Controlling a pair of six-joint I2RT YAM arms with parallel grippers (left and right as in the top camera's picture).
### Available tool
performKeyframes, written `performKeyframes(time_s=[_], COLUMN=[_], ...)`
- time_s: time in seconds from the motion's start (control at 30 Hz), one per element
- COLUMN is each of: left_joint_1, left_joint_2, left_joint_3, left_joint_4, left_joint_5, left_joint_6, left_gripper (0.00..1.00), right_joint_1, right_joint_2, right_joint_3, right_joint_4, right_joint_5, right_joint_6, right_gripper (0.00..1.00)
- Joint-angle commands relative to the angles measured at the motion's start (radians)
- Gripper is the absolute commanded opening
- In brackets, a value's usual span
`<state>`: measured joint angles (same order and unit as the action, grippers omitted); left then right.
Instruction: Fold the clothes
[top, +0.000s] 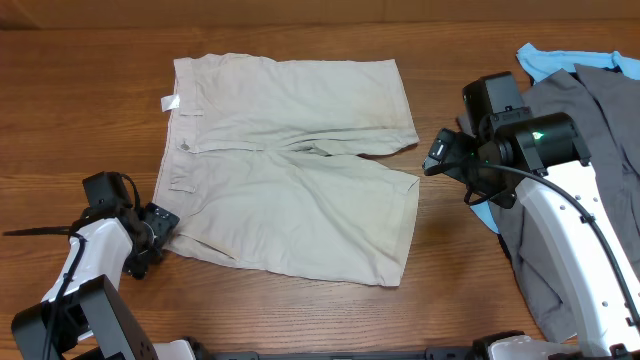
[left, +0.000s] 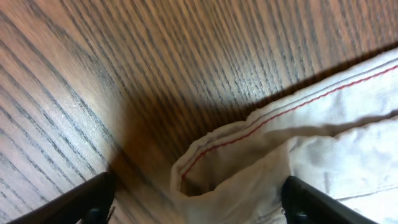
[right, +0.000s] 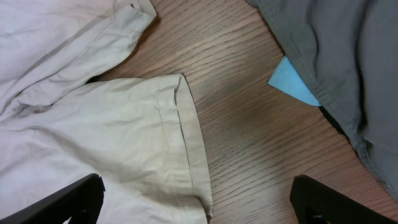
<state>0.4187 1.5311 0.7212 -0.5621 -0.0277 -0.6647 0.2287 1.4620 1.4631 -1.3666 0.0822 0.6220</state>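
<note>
The pale beige shorts (top: 290, 165) lie spread flat on the wooden table, waistband to the left, both legs pointing right, a small white label (top: 170, 102) at the top left. My left gripper (top: 160, 228) is open at the near waistband corner (left: 249, 158), which sits between its fingers with a red-stitched edge showing. My right gripper (top: 437, 158) is open high above the bare wood just right of the leg hems.
A heap of grey clothing (top: 580, 200) with a light blue piece (top: 560, 62) lies at the right, under my right arm. It also shows in the right wrist view (right: 336, 56). Bare wood surrounds the shorts.
</note>
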Motion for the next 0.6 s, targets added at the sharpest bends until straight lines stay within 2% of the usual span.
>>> performKeyframes(time_s=[0.0,0.07,0.13,0.2,0.23,0.27,0.43,0.57], left_joint_1=[-0.01,-0.01,-0.01,-0.01,-0.01,-0.01,-0.01,-0.01], left_joint_2=[0.0,0.0,0.0,0.0,0.0,0.0,-0.004,-0.004], left_joint_3=[-0.026,-0.026,-0.026,-0.025,-0.024,-0.021,0.038,0.093], left_joint_4=[0.024,0.034,0.036,0.03,0.023,0.011,-0.123,-0.201], left_joint_5=[0.028,0.028,0.029,0.032,0.036,0.045,0.107,0.146], left_joint_6=[0.027,0.038,0.038,0.039,0.041,0.041,0.051,0.097], left_gripper=[0.7,0.42,0.22,0.16,0.07,0.04,0.04,0.04], right_joint_1=[-0.002,-0.002,-0.002,-0.002,-0.002,-0.002,0.0,0.013], right_joint_2=[-0.009,-0.009,-0.009,-0.009,-0.009,-0.009,-0.01,-0.019], right_joint_3=[-0.006,-0.006,-0.006,-0.006,-0.006,-0.006,-0.031,-0.122], right_joint_4=[-0.003,-0.006,-0.01,-0.013,-0.015,-0.018,-0.04,0.018], right_joint_5=[0.002,0.002,0.002,0.001,-0.004,-0.01,-0.035,-0.112], right_joint_6=[0.007,0.007,0.007,0.008,0.008,0.008,0.092,0.14], right_gripper=[1.0,1.0,1.0,1.0,1.0,1.0,1.0,1.0])
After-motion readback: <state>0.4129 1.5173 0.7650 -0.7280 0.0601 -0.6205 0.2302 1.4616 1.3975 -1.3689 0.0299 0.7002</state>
